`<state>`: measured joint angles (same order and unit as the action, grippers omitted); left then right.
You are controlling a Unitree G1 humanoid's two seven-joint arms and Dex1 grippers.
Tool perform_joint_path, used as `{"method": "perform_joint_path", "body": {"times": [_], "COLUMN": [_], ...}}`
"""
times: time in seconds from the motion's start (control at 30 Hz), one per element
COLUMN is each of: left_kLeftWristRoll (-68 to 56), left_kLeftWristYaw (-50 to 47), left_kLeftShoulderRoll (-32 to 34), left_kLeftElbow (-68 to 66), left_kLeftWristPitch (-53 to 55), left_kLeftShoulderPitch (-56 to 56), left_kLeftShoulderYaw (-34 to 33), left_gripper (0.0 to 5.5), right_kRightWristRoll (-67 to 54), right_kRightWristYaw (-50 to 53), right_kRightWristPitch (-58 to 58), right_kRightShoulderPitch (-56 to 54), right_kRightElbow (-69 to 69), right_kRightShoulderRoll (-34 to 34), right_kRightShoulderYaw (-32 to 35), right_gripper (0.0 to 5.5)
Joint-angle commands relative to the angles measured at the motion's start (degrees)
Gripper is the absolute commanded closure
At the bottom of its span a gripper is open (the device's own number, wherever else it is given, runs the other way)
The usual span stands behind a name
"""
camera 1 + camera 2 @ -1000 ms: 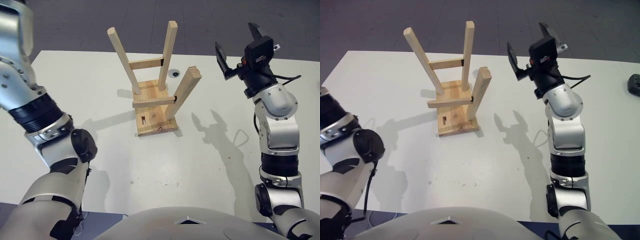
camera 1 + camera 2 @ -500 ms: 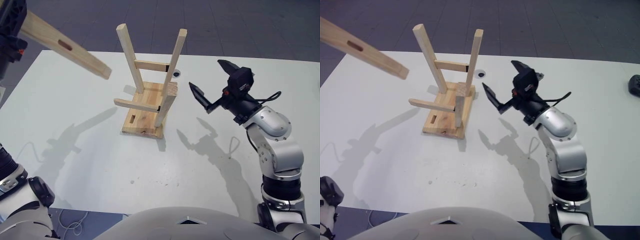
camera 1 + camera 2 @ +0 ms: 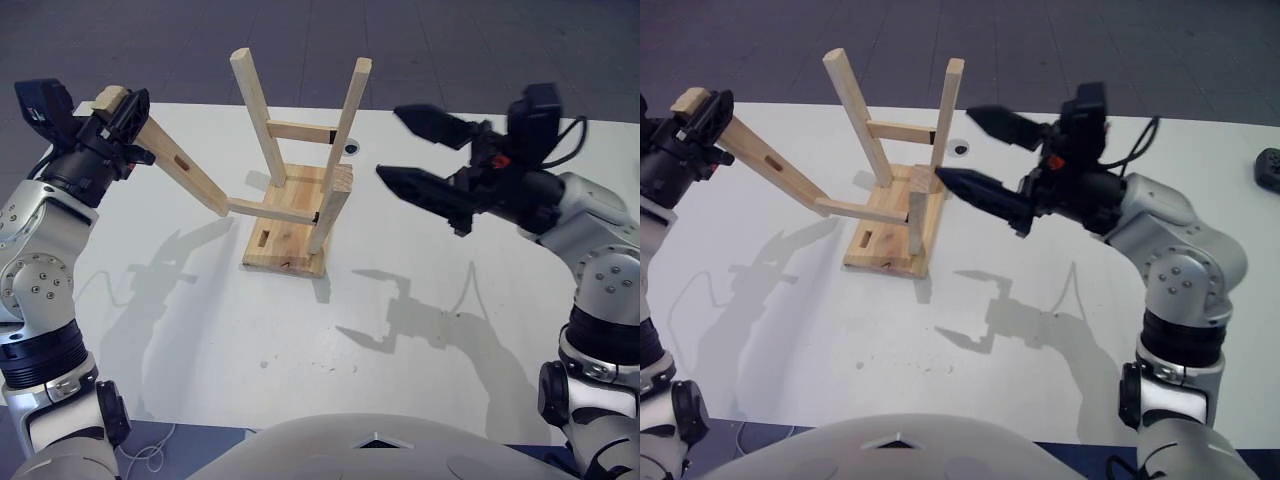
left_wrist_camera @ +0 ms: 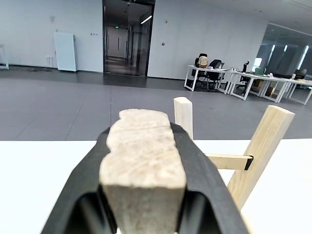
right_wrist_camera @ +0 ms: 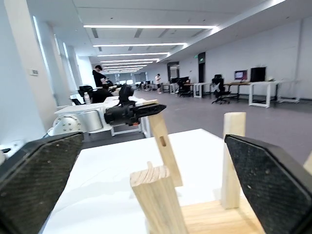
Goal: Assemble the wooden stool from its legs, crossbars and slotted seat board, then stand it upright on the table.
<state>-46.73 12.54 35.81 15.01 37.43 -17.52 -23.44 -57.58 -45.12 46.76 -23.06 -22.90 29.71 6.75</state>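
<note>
The stool lies upside down: its slotted seat board (image 3: 285,240) rests flat on the table with three legs (image 3: 257,115) pointing up. One crossbar (image 3: 300,131) joins the two far legs. A second crossbar (image 3: 272,210) sticks out leftward from the near leg (image 3: 330,215). My left gripper (image 3: 115,110) is shut on the top end of the fourth leg (image 3: 180,160). This leg slants down to the free end of that crossbar; I cannot tell whether they are joined. My right gripper (image 3: 388,141) is open in the air just right of the stool, its fingers (image 5: 39,175) pointing at it.
The white table (image 3: 450,330) has a small round hole (image 3: 350,147) behind the stool. A dark object (image 3: 1270,165) lies at the far right edge. The table's front edge is close to me, with a cable (image 3: 140,455) hanging off at the lower left.
My left gripper has brought the fourth leg down and rightward until its lower end reaches the crossbar's free end. My right gripper has risen and turned toward the stool, staying open.
</note>
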Motion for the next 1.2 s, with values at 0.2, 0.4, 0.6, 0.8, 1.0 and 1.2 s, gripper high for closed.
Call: {"method": "perform_joint_path", "body": {"times": [0.2, 0.4, 0.6, 0.8, 1.0, 1.2], "left_kLeftWristRoll": [1.59, 1.7, 0.91, 1.62, 4.07, 9.58], "left_kLeftWristYaw": [1.73, 2.5, 3.29, 3.43, 1.03, -3.47], "left_kLeftShoulderRoll": [-1.78, -3.52, -5.41, -7.07, -7.35, -9.55], "left_kLeftElbow": [-2.22, -1.9, 0.68, 1.55, 3.25, 10.2], "left_kLeftWristPitch": [0.45, 0.89, 2.25, 2.81, 2.12, 1.61], "left_kLeftShoulderPitch": [-5.35, -5.31, -4.46, -4.55, -4.98, -1.94], "left_kLeftShoulderYaw": [3.0, 4.55, 5.74, 7.22, 6.93, 10.39], "left_gripper": [4.46, 4.46, 4.46, 4.46, 4.46, 4.46], "right_kRightWristRoll": [9.4, 10.52, 12.62, 13.25, 13.88, 14.34], "right_kRightWristYaw": [-5.38, -6.69, -7.85, -7.44, -1.52, 6.38], "right_kRightWristPitch": [-5.62, -6.02, -6.49, -6.32, -5.84, -5.17], "right_kRightShoulderPitch": [-1.92, -2.26, -3.21, -3.23, 0.51, 11.76], "right_kRightElbow": [7.0, 7.82, 9.56, 10.23, 6.18, -6.22], "right_kRightShoulderRoll": [-1.9, -2.73, -3.25, -4.11, -4.19, -3.83], "right_kRightShoulderYaw": [-8.82, -9.88, -11.44, -11.4, -8.85, -7.98], "right_gripper": [0.59, 1.65, 2.52, 3.13, 3.2, 3.24]}}
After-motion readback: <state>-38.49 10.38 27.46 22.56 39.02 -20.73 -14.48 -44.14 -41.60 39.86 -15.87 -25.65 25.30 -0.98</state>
